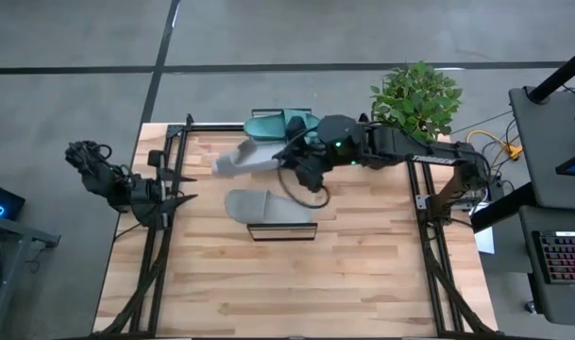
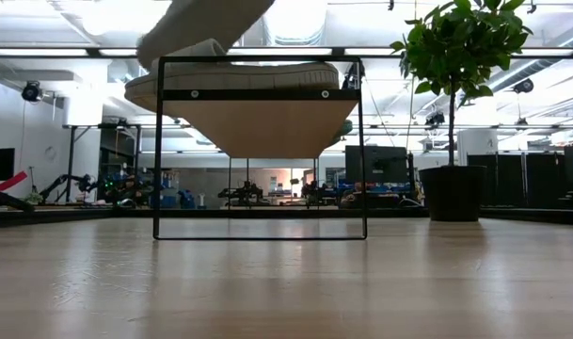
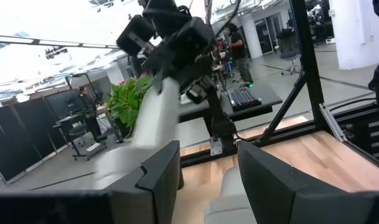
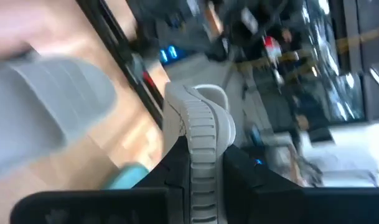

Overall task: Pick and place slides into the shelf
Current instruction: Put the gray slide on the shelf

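Observation:
My right gripper point(image 1: 301, 162) reaches in from the table's right and is shut on a light grey slide point(image 1: 238, 161), held in the air above the table's middle. That slide shows at the low view's top edge point(image 2: 206, 24) and in the left wrist view point(image 3: 153, 127). The second grey slide point(image 1: 263, 205) lies sole-down on the shelf's wood plank top point(image 2: 258, 127); its black wire frame point(image 1: 282, 229) stands on the table. The teal-green pair point(image 1: 278, 125) sits by the far edge. My left gripper point(image 1: 178, 200) waits open near the left edge. My right gripper pinches the grey slide's ribbed sole between its two fingers point(image 4: 173, 174), which lie on either side of the sole. The fingers come from the table's right. The slide is lifted clear and points from the gripper toward the table's left.
A potted plant point(image 1: 414, 94) stands at the far right corner. Black frame rails point(image 1: 160, 246) run along the table's left side, and matching rails point(image 1: 429, 246) run along its right. Bare wood point(image 1: 287, 293) lies toward the near edge.

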Robot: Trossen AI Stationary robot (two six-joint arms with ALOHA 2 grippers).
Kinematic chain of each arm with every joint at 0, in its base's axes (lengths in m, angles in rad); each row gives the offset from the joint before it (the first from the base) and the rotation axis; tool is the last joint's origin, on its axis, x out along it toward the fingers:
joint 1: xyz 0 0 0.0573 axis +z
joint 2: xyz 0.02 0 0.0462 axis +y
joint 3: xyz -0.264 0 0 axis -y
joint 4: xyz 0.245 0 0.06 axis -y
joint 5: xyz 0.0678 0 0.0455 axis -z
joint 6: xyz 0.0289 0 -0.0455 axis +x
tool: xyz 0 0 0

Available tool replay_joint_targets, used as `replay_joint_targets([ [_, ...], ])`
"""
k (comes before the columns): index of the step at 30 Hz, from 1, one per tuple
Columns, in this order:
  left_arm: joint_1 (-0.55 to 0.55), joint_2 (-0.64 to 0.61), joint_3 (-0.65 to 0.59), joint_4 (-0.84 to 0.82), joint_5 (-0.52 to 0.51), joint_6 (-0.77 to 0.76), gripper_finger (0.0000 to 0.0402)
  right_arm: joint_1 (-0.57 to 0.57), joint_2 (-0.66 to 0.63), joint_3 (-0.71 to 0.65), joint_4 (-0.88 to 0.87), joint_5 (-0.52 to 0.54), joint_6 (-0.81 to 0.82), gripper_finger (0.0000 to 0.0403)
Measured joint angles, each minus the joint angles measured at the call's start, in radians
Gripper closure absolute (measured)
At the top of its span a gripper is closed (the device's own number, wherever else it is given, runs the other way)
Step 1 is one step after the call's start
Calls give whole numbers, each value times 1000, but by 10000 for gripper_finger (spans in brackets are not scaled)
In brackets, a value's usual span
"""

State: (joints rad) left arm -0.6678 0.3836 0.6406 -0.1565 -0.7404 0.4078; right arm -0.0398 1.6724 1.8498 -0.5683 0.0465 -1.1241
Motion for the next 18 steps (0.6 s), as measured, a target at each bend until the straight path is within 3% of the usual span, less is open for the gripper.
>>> replay_joint_targets([
  [6, 0, -62, -55, 23, -3, 12, 253, -26, -103, -121, 103, -233, -35, 358],
  [18, 0, -109, -92, 25, -3, 27, 253, -58, -315, -666, 679, -314, -206, 358],
])
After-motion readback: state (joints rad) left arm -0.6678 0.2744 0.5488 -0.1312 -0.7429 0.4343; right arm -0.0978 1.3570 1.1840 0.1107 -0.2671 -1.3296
